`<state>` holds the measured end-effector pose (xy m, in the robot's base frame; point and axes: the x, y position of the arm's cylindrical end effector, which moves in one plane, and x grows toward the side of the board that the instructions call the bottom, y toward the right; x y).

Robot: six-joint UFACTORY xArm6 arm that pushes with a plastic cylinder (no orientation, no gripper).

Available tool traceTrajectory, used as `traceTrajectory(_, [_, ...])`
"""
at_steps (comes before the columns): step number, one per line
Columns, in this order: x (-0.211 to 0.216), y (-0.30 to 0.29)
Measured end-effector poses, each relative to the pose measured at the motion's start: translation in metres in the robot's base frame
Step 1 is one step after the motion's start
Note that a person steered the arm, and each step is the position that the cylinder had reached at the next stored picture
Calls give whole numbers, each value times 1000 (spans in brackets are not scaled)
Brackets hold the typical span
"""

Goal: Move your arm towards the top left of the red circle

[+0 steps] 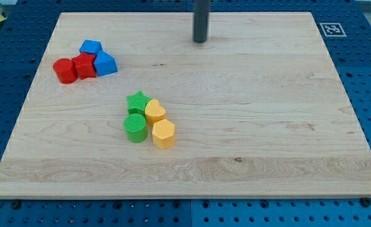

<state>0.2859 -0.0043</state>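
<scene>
Rod was cut off at the view's top edge, only its lower stretch visible; no arm body in shot. No fingers on this rig, just the rod, so nothing to call apart or together. Marker tag [331, 29] at the board's top-right corner was too small to read.

My tip [200, 41] sat on the wooden board [248, 126] near its top edge, a bit right of centre, rod standing upright. It touched no block.

The red circle [64, 70] was well apart from my tip, down and toward the view's left, near the board's left edge. It was the leftmost piece of a tight cluster: a second red block [84, 65] touching it on the right, exact shape hard to make out; a blue block [91, 47] just above that; another blue block [105, 64] on the cluster's right end. Blue shapes were unclear, angular-looking.

Second cluster sat near the board's middle, below and left of my tip: green star [137, 101] on top, green circle [135, 128] below it, yellow block [155, 111] to the star's right, heart-like but not certain, and a yellow hexagon [163, 134] below that. All four packed together.

Blue pegboard [368, 94] surrounded the board.
</scene>
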Motion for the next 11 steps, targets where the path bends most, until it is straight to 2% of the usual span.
traceTrajectory(4, [-4,-274])
traceTrajectory(5, [18,-300])
traceTrajectory(6, [25,-301])
traceTrajectory(7, [52,-300])
traceTrajectory(11, [54,-301])
